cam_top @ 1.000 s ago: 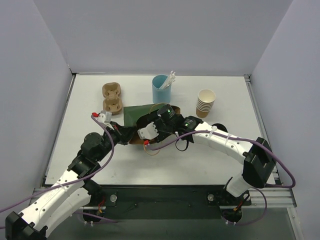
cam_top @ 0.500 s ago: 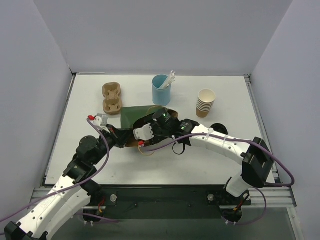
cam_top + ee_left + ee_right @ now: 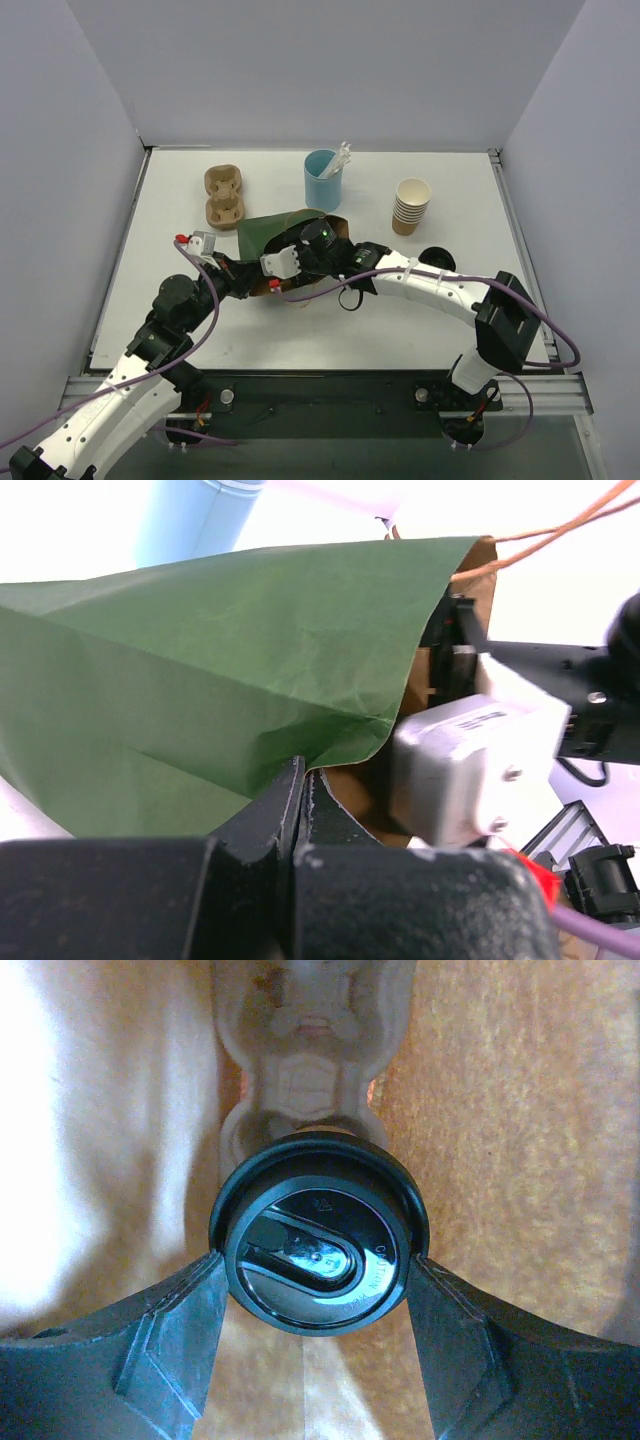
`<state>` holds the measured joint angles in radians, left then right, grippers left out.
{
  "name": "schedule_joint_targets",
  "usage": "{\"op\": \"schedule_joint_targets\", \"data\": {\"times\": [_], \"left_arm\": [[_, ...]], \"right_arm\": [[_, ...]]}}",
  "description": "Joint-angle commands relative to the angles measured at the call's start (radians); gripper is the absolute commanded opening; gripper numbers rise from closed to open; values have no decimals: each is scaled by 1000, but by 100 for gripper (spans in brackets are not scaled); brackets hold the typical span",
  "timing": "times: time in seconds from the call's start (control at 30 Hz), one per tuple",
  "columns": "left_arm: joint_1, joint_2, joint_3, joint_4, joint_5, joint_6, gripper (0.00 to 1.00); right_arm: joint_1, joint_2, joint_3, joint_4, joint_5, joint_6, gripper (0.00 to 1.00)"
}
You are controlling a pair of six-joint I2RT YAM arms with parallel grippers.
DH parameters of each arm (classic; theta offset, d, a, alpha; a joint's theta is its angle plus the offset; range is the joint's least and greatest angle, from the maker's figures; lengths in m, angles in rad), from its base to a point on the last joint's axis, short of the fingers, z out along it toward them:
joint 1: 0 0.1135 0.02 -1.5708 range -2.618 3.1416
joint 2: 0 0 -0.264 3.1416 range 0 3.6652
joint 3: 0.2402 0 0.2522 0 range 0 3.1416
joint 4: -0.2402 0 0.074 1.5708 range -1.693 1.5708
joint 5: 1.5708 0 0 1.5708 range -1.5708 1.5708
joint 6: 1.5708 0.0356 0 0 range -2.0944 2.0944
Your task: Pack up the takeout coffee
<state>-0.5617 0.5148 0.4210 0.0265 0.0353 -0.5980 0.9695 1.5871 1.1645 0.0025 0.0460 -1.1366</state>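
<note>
Clamping the takeout coffee centred in its grip, right pincer inside the green bag.

Left tool pinches the green bag at its opening's edge.

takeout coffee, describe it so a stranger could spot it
Find the dark green paper bag mid-table. Inside it, the right gripper holds a small cup under a round black plastic lid. It alone is lidded; the cream paper cup stack and light-blue cup stand open outside.
</note>
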Motion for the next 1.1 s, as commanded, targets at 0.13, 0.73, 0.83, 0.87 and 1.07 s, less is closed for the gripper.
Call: {"op": "schedule_joint_targets", "data": {"times": [0.13, 0.73, 0.83, 0.87, 1.07], "left_arm": [[2, -4, 24, 30, 23, -17, 0], [3, -21, 25, 15, -23, -59, 0], [3, -16, 25, 18, -21, -59, 0], [3, -13, 24, 19, -21, -59, 0], [2, -4, 10, 32, 3, -22, 0]], "right_arm": [[-8, 30, 11, 57, -20, -40, 13], [-40, 68, -23, 137, -35, -20, 11], [-45, 70, -23, 136, -38, -12, 11], [-45, 68, -20, 131, -67, -12, 11], [-45, 50, 37, 1, -118, 6, 12]]}}
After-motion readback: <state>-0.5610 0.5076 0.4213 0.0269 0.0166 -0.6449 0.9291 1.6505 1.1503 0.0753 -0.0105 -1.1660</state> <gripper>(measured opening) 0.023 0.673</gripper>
